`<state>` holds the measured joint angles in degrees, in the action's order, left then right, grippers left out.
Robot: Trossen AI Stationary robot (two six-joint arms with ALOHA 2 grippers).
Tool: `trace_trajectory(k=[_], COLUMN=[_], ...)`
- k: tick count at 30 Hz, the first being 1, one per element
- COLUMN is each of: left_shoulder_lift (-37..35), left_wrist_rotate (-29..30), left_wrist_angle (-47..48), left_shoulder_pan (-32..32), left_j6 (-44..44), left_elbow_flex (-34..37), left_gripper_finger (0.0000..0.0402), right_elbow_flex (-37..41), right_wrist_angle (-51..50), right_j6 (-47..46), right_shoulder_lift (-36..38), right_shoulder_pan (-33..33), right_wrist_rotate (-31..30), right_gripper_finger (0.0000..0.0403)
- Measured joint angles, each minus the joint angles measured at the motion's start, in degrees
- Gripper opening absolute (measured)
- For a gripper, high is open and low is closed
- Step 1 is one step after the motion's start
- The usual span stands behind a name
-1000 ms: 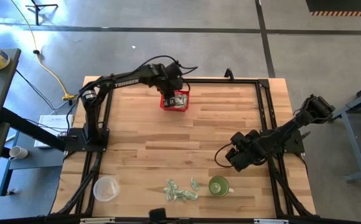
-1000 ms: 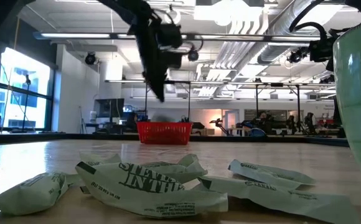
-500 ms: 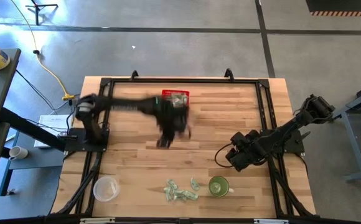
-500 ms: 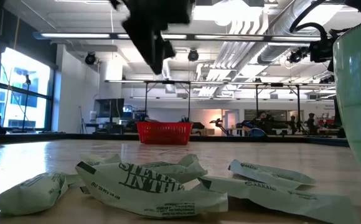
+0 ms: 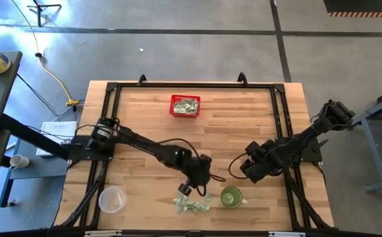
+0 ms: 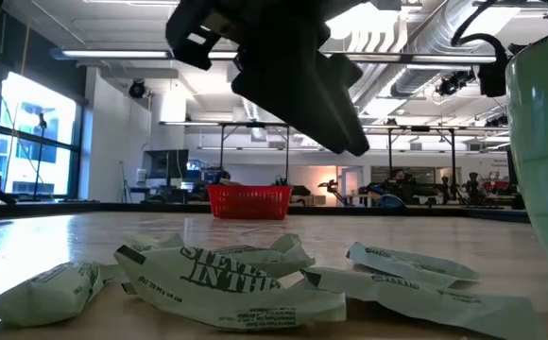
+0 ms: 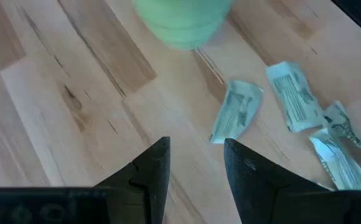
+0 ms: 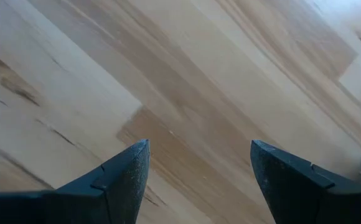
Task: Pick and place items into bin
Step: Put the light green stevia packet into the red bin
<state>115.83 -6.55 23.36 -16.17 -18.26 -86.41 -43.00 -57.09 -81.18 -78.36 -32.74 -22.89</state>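
Several crumpled green-and-white items lie in a loose pile near the table's near edge, seen close up in the low view. The red bin stands at the far edge with some items inside. My left gripper hovers open just above the pile's far side. In its wrist view the left gripper has nothing between its fingers, and one item lies just ahead of them. My right gripper waits open over bare wood to the right, also empty in its wrist view.
A round green cup stands right of the pile, close to the left gripper. A clear plastic cup stands near the front left corner. A black frame runs round the table top.
My left gripper has swung from above the red bin at the far edge toward the near edge and down, ending just over the pile of items. The bin and the pile have not moved.
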Motion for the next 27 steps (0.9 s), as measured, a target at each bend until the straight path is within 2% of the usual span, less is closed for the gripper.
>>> trace_trajectory(k=[8, 14, 18, 27], left_shoulder_lift=[3.4, 6.3, 8.0, 10.2], left_wrist_rotate=[1.7, 3.5, 6.8, 4.5], left_wrist_angle=[-6.3, -8.3, -9.3, -10.2], left_shoulder_pan=[-4.9, -5.2, -5.2, -5.2], left_j6=[-0.8, 0.7, 0.5, -0.9], left_elbow_flex=[-0.3, 0.0, -0.2, -0.4], left_gripper_finger=[0.0184, 0.0184, 0.0184, 0.0176], right_elbow_flex=[0.0, 0.0, 0.0, 0.0], right_wrist_angle=[-6.3, -6.3, -6.3, -6.4], right_j6=[-4.4, -4.8, -4.5, -4.3], right_shoulder_lift=[0.2, 0.2, 0.1, 0.1], right_shoulder_pan=[-3.1, -4.2, -4.1, -4.2], right_wrist_rotate=[2.5, 1.9, 1.9, 1.9], right_gripper_finger=[0.027, 0.027, 0.027, 0.027])
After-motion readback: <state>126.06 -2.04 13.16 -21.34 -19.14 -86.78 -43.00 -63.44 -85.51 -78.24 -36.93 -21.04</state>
